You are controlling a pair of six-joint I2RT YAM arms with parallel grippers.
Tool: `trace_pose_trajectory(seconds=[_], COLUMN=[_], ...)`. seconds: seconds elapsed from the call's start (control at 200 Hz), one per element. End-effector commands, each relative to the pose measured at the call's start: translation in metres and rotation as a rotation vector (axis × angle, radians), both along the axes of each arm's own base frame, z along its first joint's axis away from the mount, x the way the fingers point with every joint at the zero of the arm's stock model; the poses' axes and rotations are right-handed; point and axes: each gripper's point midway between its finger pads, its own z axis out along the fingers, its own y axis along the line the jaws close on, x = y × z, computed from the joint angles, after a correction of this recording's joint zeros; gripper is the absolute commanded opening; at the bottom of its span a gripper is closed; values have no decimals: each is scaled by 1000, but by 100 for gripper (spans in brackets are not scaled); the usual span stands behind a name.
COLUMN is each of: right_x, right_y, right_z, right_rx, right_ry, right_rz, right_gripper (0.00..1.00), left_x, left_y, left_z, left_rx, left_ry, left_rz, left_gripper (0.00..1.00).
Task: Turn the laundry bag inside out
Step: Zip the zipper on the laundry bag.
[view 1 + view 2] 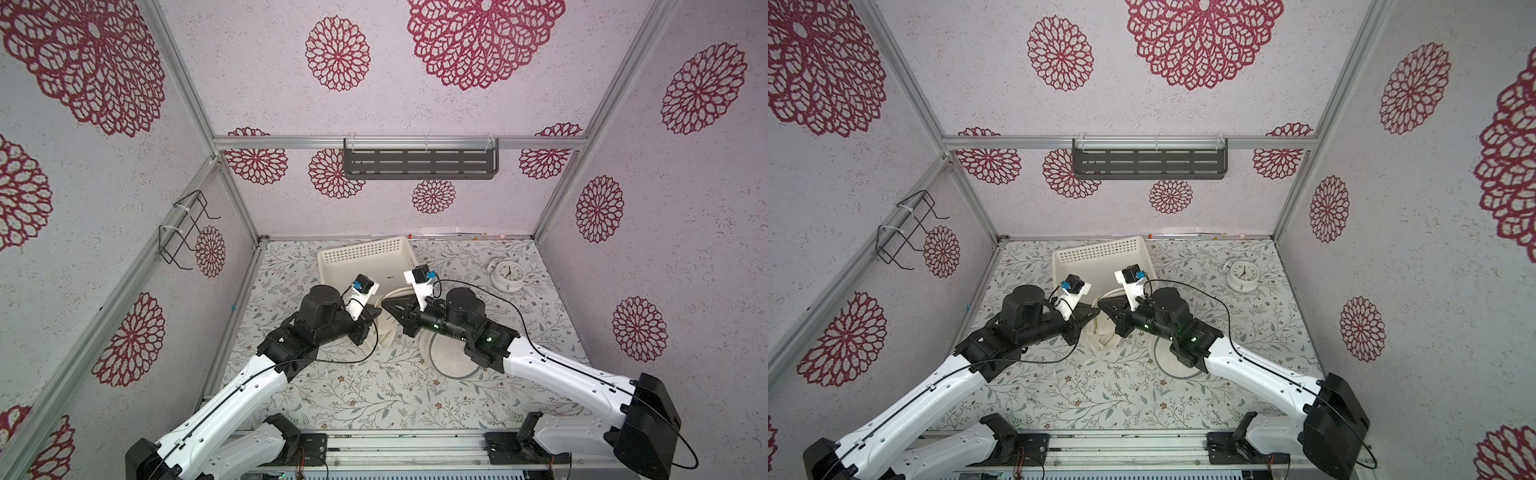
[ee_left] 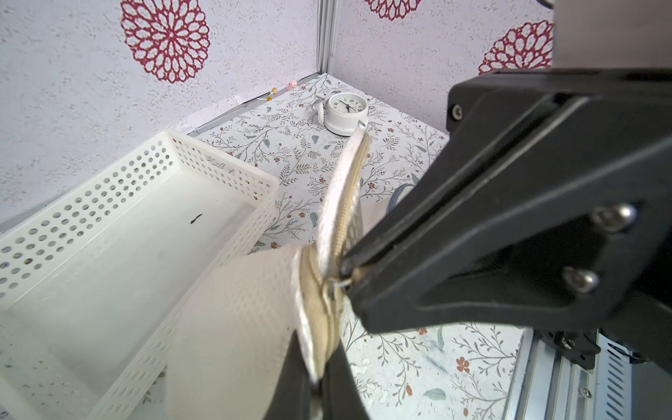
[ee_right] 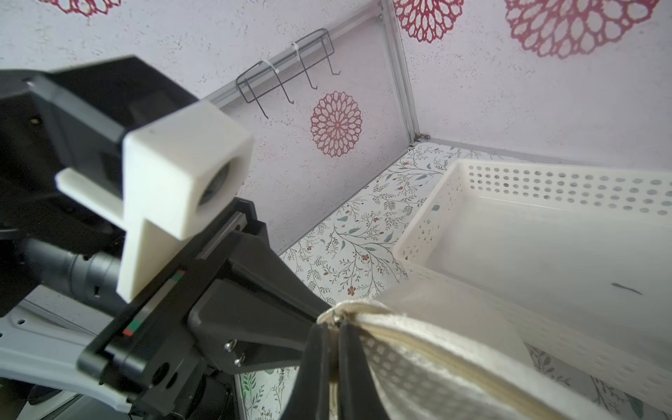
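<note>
The laundry bag [image 1: 390, 330] is white mesh with a cream zipper [image 2: 345, 203], and it hangs between the two grippers in both top views [image 1: 1102, 337]. My left gripper [image 2: 322, 360] is shut on the zipper edge of the bag [image 2: 236, 327]. My right gripper [image 3: 332, 329] is shut on the same edge of the bag [image 3: 436, 363], right beside the zipper pull. The two gripper tips nearly touch, left [image 1: 375, 311] facing right [image 1: 385, 308]. A round, grey-rimmed mesh thing lies on the table under the right arm.
A white perforated basket [image 1: 365, 253] stands just behind the grippers, with nothing in it but a small dark speck. A white alarm clock [image 1: 508, 272] sits at the back right. A wire rack [image 1: 187, 224] hangs on the left wall and a grey shelf [image 1: 419, 163] on the back wall.
</note>
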Motion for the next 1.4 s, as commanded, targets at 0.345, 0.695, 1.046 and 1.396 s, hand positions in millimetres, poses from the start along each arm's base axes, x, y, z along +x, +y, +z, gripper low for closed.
trace_pose_trajectory(seconds=[0.345,0.695,1.046,1.396], right_x=[45,30,0,-9], right_y=[-82,-48,-7,6], right_z=[-13,3,-12,-6], right_rx=[56,-39,-142,-138], right_ry=[124,33,-11,-36], right_rz=[-196,-45,138,158], right_gripper=[0,0,0,0], left_x=[-18,-3,-7,-16], left_y=[13,22,-3,-7], left_z=[33,0,0,-9], left_rx=[-158,49,83,93], left_ry=[-205,-111,-82,-56], left_rz=[9,62,-94,-152], left_gripper=[0,69,66,32])
